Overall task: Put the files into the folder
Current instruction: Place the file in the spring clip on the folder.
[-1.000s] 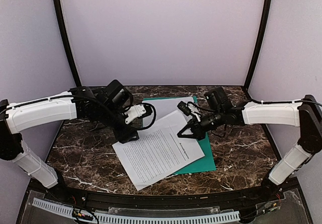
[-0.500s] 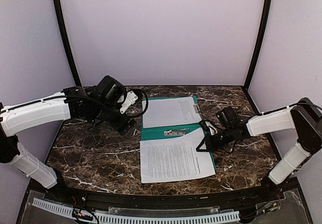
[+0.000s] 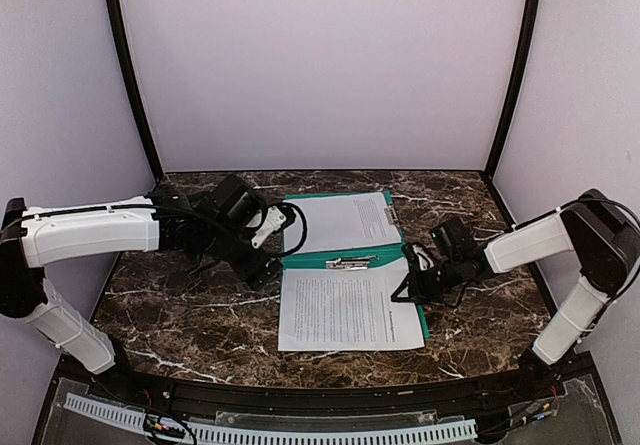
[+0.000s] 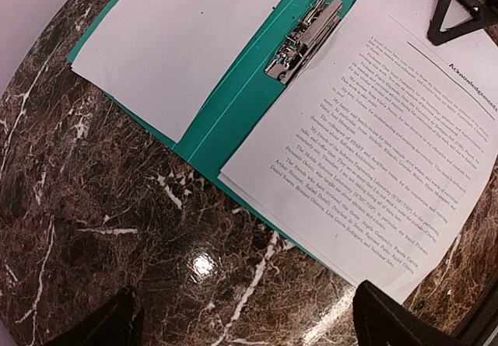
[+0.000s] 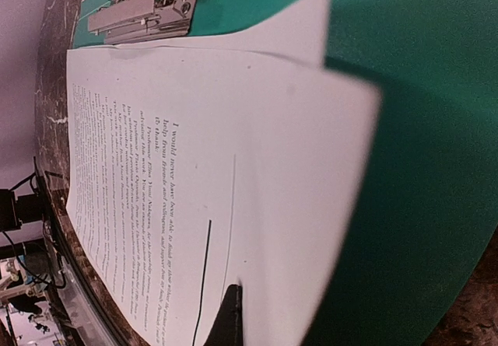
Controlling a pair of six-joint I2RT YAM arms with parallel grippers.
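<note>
Lying open mid-frame on table (image 3: 180,305), folder (image 3: 305,262) carries upper sheet (image 3: 340,222) and lower sheet (image 3: 345,310) headed "Acknowledgement…"; left gripper (image 3: 262,273) wide, empty, left of it; right gripper (image 3: 403,291) closed, tip on lower sheet.

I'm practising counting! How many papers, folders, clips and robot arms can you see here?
Papers: 3 (two stacked on the near half, one on the far half)
Folder: 1
Clips: 2
Arms: 2
Total: 8
</note>
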